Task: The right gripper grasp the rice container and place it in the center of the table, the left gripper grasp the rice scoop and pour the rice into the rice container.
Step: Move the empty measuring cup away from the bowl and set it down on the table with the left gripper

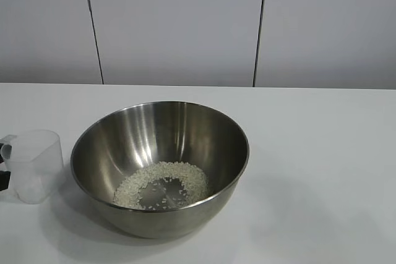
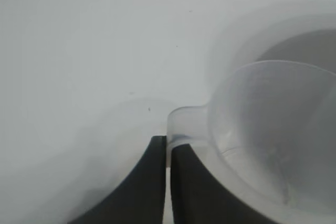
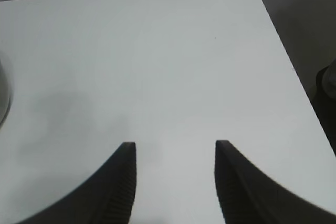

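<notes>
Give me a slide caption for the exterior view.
Rice lies in the rice container mid-table, with the empty rice scoop upright beside it.

My outside camera looks down at a slant across the table (image 1: 322, 153) toward the wall, close to the rice container (image 1: 159, 165). My left wrist camera sits right by the rice scoop (image 2: 262, 129). My right wrist camera looks down from higher; both wrist cameras see the table.

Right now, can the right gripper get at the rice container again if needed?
Probably yes. The right gripper hangs open over bare table, nothing between its fingers, and the rice container shows only as an edge in its view. The left gripper holds the rice scoop to the left of the container.
</notes>
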